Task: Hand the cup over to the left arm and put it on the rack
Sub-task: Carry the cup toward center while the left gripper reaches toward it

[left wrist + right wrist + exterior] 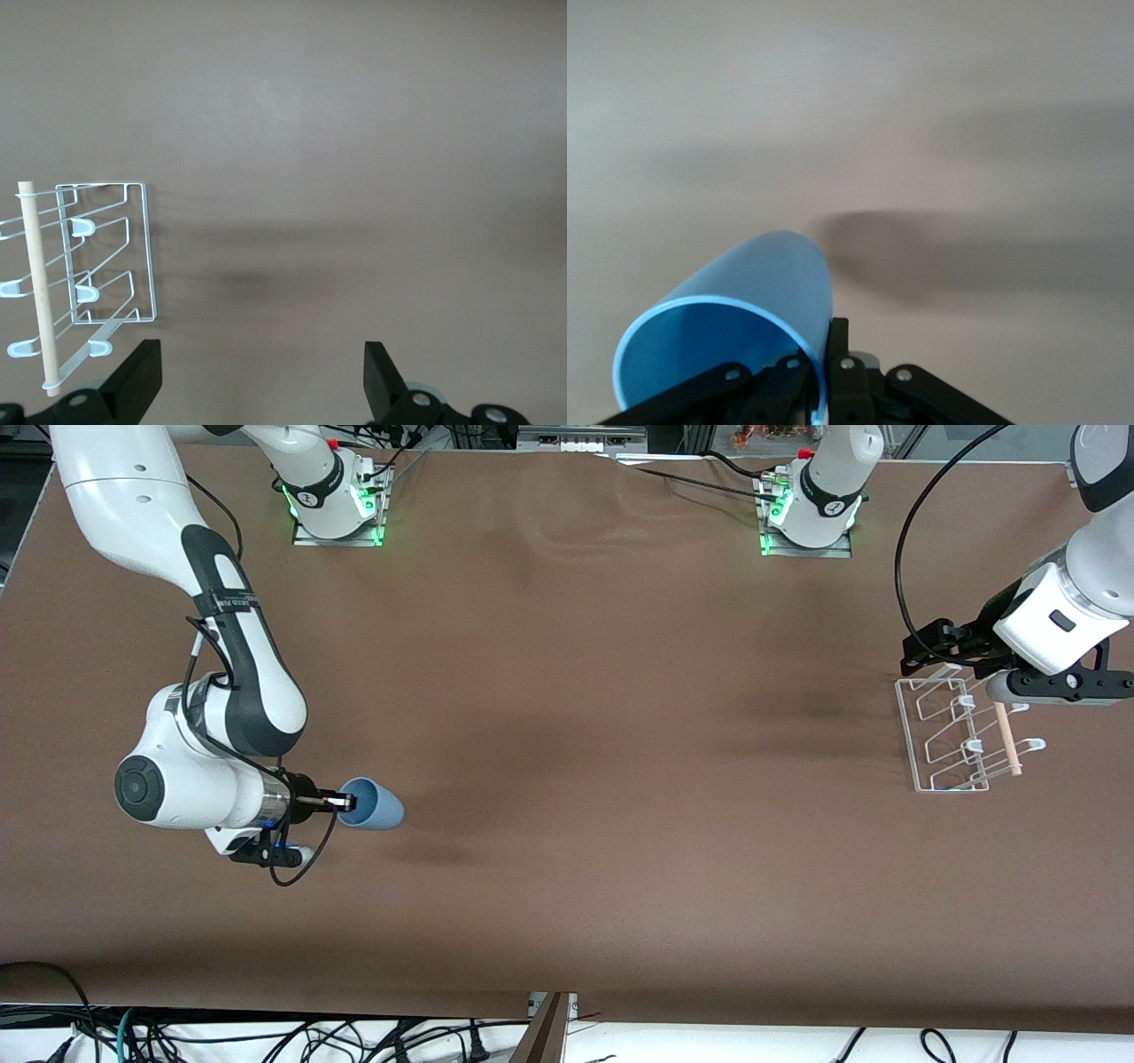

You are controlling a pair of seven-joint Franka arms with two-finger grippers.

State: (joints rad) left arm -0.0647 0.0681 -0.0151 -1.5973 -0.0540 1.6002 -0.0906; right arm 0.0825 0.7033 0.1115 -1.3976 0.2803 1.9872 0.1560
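Fingers (799, 376) of the right gripper (341, 802) are thin black metal, pinched shut on the rim of the cup (372, 804), one inside the mouth and one outside the wall. Cup is smooth matte light-blue plastic, tapered, no handle, held on its side w/ the open mouth toward the wrist and the narrow base pointing toward the left arm's end of the counter (602, 779); in the right wrist view the cup (735, 328) shows a thin rounded lip and a plain interior. It's in the air over the counter near the right arm's end, casting a soft shadow. Counter is covered in dull brown cloth w/ faint creases. Left gripper (939, 651) has wide blocky black fingers (133, 381) spread apart, nothing between them, hovering over the edge of the rack (952, 735). Rack is thin white wire w/ upturned white-tipped prongs and a pale round wooden dowel (1007, 740) along one side, sitting at the left arm's end.
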